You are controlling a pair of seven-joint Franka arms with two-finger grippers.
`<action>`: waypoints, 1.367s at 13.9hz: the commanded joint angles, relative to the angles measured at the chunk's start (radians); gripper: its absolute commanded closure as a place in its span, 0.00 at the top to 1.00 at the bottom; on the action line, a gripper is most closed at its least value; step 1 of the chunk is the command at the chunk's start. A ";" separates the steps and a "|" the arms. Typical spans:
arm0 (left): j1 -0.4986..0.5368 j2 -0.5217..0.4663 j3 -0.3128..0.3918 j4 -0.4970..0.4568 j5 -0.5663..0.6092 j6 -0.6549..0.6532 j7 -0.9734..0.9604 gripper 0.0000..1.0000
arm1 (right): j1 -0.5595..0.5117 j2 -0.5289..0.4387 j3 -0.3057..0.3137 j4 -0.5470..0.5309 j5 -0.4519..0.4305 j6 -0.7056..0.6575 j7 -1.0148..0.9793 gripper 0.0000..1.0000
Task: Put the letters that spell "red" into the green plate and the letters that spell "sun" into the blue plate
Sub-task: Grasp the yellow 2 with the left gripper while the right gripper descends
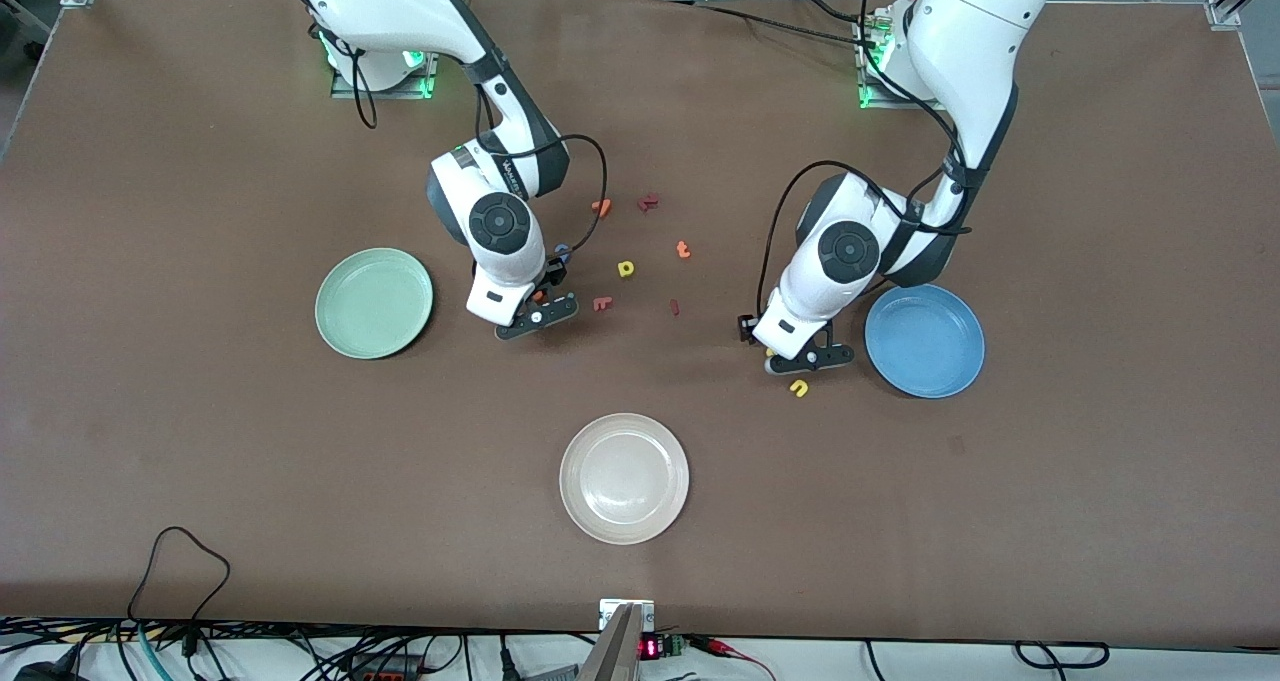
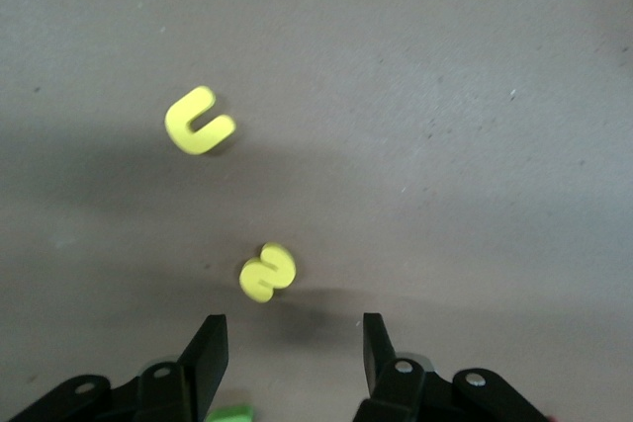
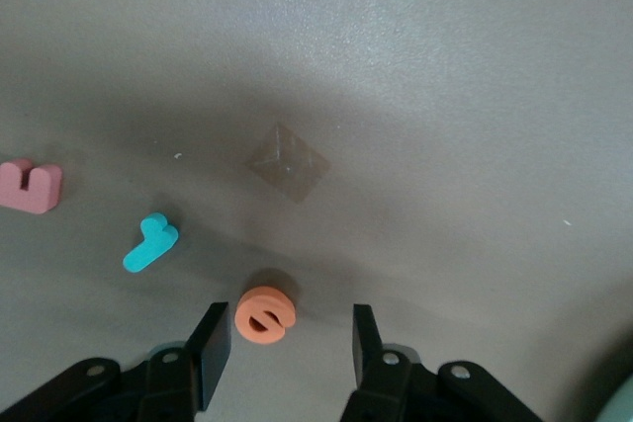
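Note:
My left gripper [image 1: 808,359] [image 2: 292,343] hangs open low over the table beside the blue plate [image 1: 924,340]. A yellow "s" [image 2: 267,272] lies just off its fingertips and a yellow "u" [image 2: 198,121] [image 1: 798,388] a little farther out. A green letter [image 2: 226,412] peeks out by one finger. My right gripper [image 1: 540,316] [image 3: 285,343] is open beside the green plate [image 1: 373,302], with the orange "e" [image 3: 265,315] at its fingertips, ungripped. The teal "r" [image 3: 150,242] lies close by. A bluish letter [image 1: 562,253] shows next to the right wrist.
Between the arms lie a yellow "d/p" letter [image 1: 626,268], orange letters [image 1: 683,250] and dark red letters [image 1: 648,202]. A pink letter [image 3: 30,185] lies past the "r". An off-white plate [image 1: 624,477] sits nearer the front camera.

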 commanded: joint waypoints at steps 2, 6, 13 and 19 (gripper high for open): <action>-0.018 0.026 0.005 -0.002 0.095 0.056 0.010 0.62 | 0.027 -0.007 -0.012 -0.035 0.012 0.015 0.022 0.58; -0.017 0.037 0.004 -0.005 0.243 0.057 0.007 0.61 | 0.031 -0.001 -0.010 -0.037 0.012 0.022 0.023 0.58; -0.015 0.052 0.004 -0.015 0.249 0.071 0.012 0.51 | 0.028 0.019 -0.007 -0.035 0.012 0.053 0.023 0.58; -0.012 0.054 0.004 -0.010 0.292 0.071 0.013 0.45 | 0.027 0.021 -0.005 -0.034 0.012 0.059 0.023 0.44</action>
